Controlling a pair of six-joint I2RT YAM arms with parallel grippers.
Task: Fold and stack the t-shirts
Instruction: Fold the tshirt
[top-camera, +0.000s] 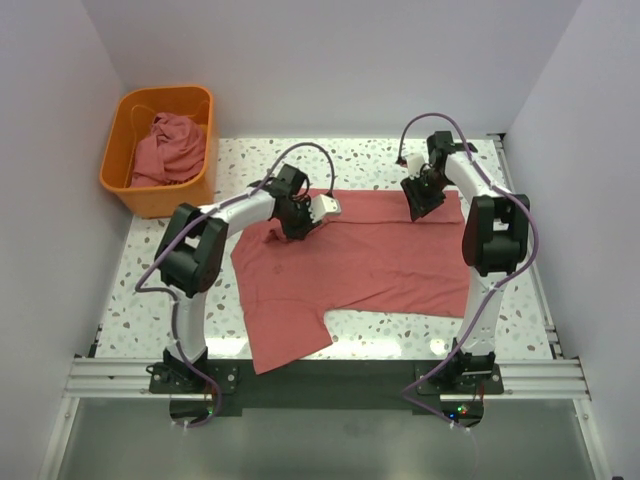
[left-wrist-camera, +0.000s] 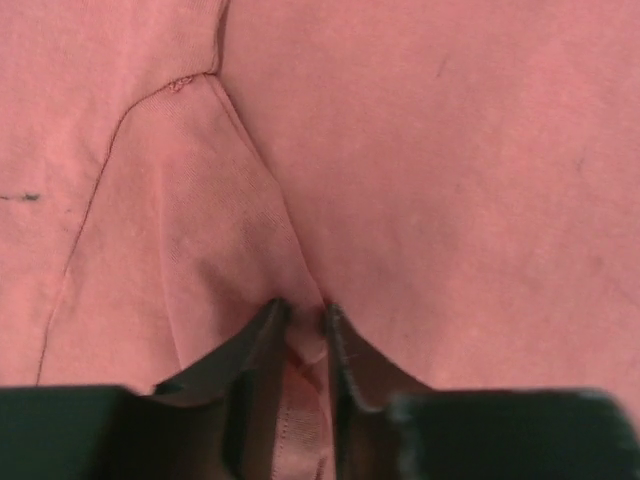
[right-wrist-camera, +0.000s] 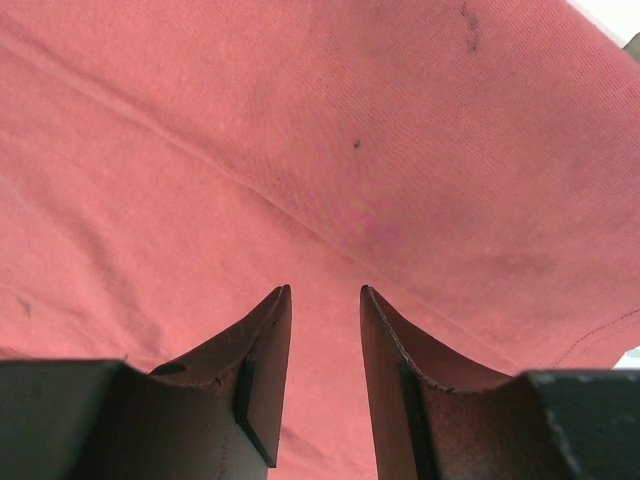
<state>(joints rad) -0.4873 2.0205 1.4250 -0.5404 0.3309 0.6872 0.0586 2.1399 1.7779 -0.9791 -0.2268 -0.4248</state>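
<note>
A dusty red-pink t-shirt (top-camera: 370, 260) lies spread on the speckled table, with one sleeve hanging toward the near edge. My left gripper (top-camera: 297, 222) is on its far-left part. In the left wrist view, the left gripper (left-wrist-camera: 304, 318) is closing on a raised pinch of the t-shirt (left-wrist-camera: 450, 150). My right gripper (top-camera: 420, 205) is over the shirt's far edge. In the right wrist view, the right gripper (right-wrist-camera: 325, 295) is open with the flat t-shirt (right-wrist-camera: 300, 130) just under the tips and nothing held. Another crumpled t-shirt (top-camera: 170, 145) lies in the basket.
An orange plastic basket (top-camera: 125, 185) stands at the back left corner. The speckled table (top-camera: 170, 310) shows bare to the left of the shirt and in a strip at the front. White walls close in the back and both sides.
</note>
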